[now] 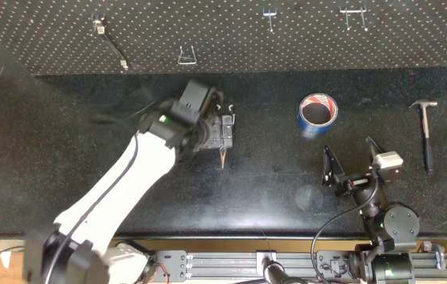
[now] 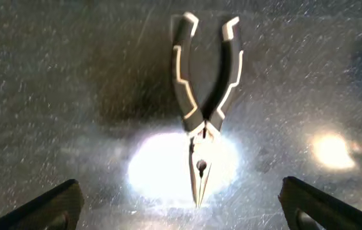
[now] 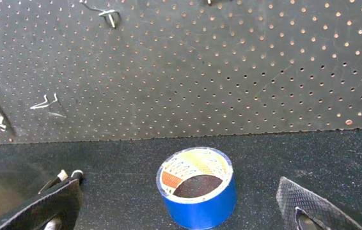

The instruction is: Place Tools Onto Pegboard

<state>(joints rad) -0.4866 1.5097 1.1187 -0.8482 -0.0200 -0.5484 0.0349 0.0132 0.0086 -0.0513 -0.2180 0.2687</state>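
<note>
The needle-nose pliers (image 2: 203, 115) lie flat on the black tabletop (image 1: 42, 158), a little left of its middle and nearer the back edge than the front. Their handles are spread and point toward the pegboard (image 1: 287, 39). The left gripper (image 2: 180, 191) hangs right over them with its jaws spread wide. Its fingers (image 2: 47, 207) stand well out on either side of the pliers' nose, touching nothing and holding nothing. Bare tabletop surrounds the pliers on all sides.

To the right lies a roll of blue tape (image 1: 317, 114), flat on its side near the back edge. The right gripper (image 1: 353, 160) sits just in front of it, jaws wide apart and holding nothing. A hammer (image 1: 426, 138) lies close to the tabletop's right edge, with its head toward the pegboard. Metal hooks (image 1: 186, 55) stick out of the pegboard along the back.
</note>
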